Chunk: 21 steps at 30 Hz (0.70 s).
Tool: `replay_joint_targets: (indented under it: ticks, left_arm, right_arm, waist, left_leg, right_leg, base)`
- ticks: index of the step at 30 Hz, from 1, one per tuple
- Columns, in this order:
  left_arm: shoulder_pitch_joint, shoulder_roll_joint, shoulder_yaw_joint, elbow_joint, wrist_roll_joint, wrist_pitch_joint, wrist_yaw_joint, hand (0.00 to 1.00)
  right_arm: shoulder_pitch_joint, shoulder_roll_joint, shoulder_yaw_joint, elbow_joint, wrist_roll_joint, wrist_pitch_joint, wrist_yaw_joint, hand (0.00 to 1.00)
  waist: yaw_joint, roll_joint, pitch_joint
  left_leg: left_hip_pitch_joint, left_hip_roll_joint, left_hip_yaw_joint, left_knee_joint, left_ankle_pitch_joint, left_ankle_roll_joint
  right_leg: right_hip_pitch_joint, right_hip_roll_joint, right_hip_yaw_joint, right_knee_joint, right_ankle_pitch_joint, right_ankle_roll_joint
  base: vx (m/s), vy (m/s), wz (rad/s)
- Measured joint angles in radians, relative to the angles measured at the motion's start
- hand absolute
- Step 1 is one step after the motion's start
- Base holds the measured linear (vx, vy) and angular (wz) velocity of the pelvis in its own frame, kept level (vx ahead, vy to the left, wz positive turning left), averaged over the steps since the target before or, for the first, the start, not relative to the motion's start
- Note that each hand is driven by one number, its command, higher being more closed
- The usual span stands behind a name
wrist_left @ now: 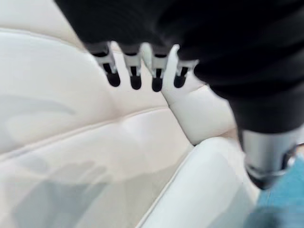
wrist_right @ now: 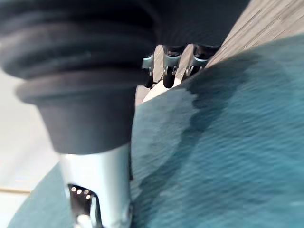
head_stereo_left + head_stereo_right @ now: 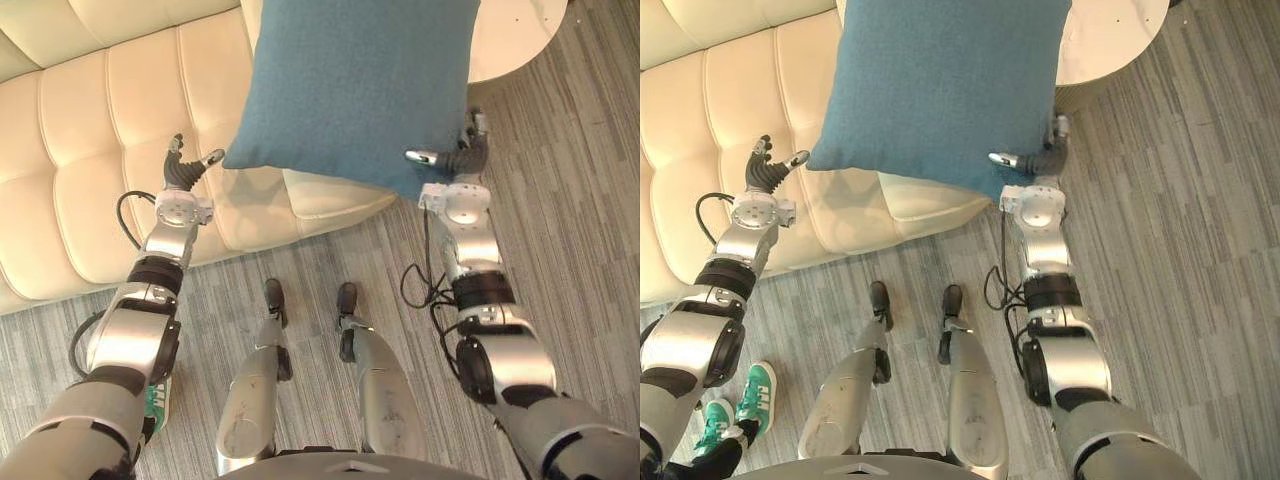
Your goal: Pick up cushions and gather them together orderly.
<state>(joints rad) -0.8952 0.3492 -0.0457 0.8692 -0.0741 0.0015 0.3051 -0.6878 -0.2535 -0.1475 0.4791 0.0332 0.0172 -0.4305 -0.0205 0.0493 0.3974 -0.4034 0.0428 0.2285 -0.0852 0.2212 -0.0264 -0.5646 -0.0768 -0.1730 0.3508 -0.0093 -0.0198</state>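
A blue cushion (image 3: 350,90) held above a cream sofa (image 3: 90,170).
It sits upper centre of frame; the right robot hand (image 3: 462,158) is open at its lower right corner, and the left robot hand (image 3: 185,168), fingers straight and relaxed, is just beside its lower left corner.

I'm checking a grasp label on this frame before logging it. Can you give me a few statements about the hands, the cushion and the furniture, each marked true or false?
1. The right hand is open at the blue cushion's lower right corner. True.
2. The left hand has its fingers curled round the cushion. False: its fingers are open, and the hand sits beside the cushion's lower left corner.
3. The cushion is held up over a cream tufted sofa. True.
4. The round white table stands on the robot's left. False: it is on the robot's right, partly hidden behind the cushion.
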Motion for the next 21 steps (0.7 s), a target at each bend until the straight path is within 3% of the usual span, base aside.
replay_joint_targets:
  ticks: [5,10,21]
  left_arm:
    - [0.01,-0.018,0.004,-0.036,0.0,-0.001,0.019,0.0]
    - [0.025,-0.041,0.002,-0.037,0.001,-0.001,0.019,0.0]
    - [0.078,-0.058,0.0,-0.037,0.016,0.0,0.017,0.0]
  right_arm:
    - [0.071,0.061,-0.009,-0.081,0.001,0.003,-0.016,0.0]
    - [0.142,0.089,0.023,-0.224,0.001,-0.022,-0.015,0.0]
    - [0.252,0.128,0.025,-0.315,0.013,-0.062,0.011,0.0]
  waist:
    - [-0.001,-0.001,0.001]
    - [-0.016,-0.008,0.005]
    - [-0.02,-0.017,0.011]
  left_leg:
    - [0.017,-0.006,0.018,0.0,-0.007,-0.007]
    - [0.047,-0.006,0.018,0.0,-0.011,-0.008]
    - [0.085,0.0,0.01,0.0,-0.012,-0.005]
  right_leg:
    - [0.001,-0.004,0.021,0.017,-0.013,0.005]
    - [0.029,-0.002,0.024,0.014,-0.013,0.005]
    - [0.084,0.006,0.019,-0.016,0.001,0.009]
  base:
    - [0.04,0.003,-0.07]
    - [-0.01,-0.007,-0.03]
    - [-0.02,-0.009,0.0]
